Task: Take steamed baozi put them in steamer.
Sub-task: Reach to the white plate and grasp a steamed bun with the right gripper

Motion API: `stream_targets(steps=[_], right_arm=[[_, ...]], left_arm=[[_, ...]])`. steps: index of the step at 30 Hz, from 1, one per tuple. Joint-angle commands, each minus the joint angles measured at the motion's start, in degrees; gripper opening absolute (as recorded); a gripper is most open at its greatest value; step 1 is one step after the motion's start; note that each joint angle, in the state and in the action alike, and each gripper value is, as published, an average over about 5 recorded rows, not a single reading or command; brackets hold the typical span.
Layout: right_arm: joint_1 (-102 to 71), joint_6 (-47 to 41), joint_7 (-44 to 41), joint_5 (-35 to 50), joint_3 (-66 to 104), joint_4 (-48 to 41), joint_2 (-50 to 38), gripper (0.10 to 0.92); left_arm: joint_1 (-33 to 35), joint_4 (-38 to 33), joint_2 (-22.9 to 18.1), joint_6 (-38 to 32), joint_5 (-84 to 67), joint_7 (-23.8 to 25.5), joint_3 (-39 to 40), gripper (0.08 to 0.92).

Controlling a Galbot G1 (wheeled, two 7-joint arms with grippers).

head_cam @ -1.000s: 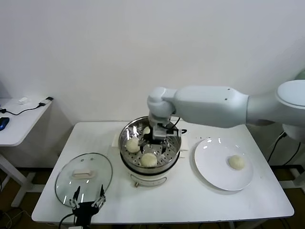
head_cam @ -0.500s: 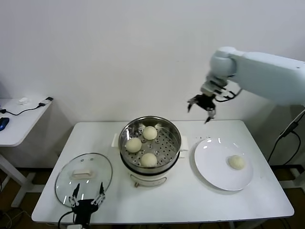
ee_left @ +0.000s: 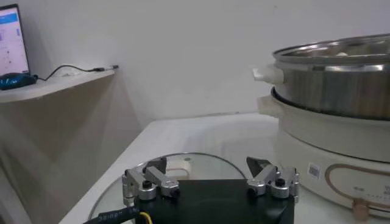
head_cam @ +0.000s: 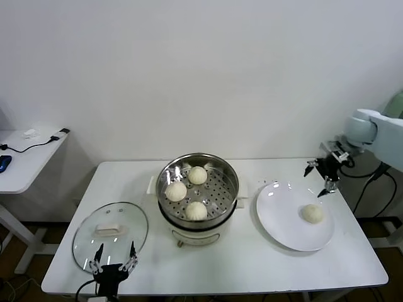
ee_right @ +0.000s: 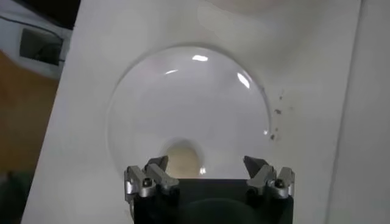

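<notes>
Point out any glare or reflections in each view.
Head view: bright highlights on the steamer rim and the white plate; faint sheen on the glass lid. Left wrist view: soft reflections along the steamer wall. Right wrist view: small white glints on the plate, beneath the open right end effector.

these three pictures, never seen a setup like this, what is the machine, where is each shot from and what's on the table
It is a two-armed robot. The wide picture comes from its head camera; the other two come from cameras on its wrists.

On the white table stands a steel steamer holding three baozi. A fourth baozi lies on a white plate, and a glass lid lies flat.

The right gripper hangs open and empty above the plate's far edge. The left gripper waits open beside the lid. Nothing is held.
</notes>
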Motion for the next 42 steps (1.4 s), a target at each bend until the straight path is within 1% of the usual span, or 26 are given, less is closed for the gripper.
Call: stream_targets(steps=[1, 12, 20, 28, 31, 33, 36, 39, 42], right_arm=[[-17.4, -8.5, 6.1, -2.9, 9.5, -4.0, -3.9, 0.823], [-22.6, -9.6, 8.2, -6.3, 13.4, -7.7, 0.1, 0.823], [-24.9, -10.4, 10.2, -7.1, 16.1, -9.9, 2.8, 0.823], [-24.8, -10.5, 9.8, -7.7, 16.6, -10.6, 3.8, 0.818], [-24.6, -10.4, 8.7, -8.3, 16.5, -10.2, 3.6, 0.768], [-24.2, -10.3, 7.9, -8.5, 16.1, -9.7, 3.3, 0.712], [-23.0, -10.2, 7.2, -8.5, 15.2, -8.9, 2.8, 0.653], [-20.3, -10.3, 6.9, -7.6, 14.1, -7.5, 2.4, 0.632], [-14.6, -10.5, 6.3, -4.8, 10.8, -5.5, 2.1, 0.628]], left_arm=[[0.0, 0.3, -0.1, 0.0, 0.2, 0.1, 0.0, 0.823], [-0.1, 1.0, -0.1, 0.0, 0.6, 0.1, 0.3, 0.823], [-0.2, 1.2, -0.2, -0.2, 0.7, 0.0, 0.2, 0.823], [-0.1, 1.2, -0.5, -0.5, 0.9, 0.0, 0.2, 0.823], [-0.1, 1.2, -0.5, -0.4, 0.9, -0.1, 0.2, 0.823], [0.0, 1.1, -0.5, -0.4, 0.9, 0.0, 0.2, 0.823], [0.0, 1.0, -0.5, -0.4, 0.9, -0.1, 0.2, 0.823], [0.0, 0.9, -0.5, -0.4, 0.9, -0.1, 0.3, 0.823], [0.0, 0.8, -0.5, -0.4, 1.0, -0.1, 0.4, 0.823]])
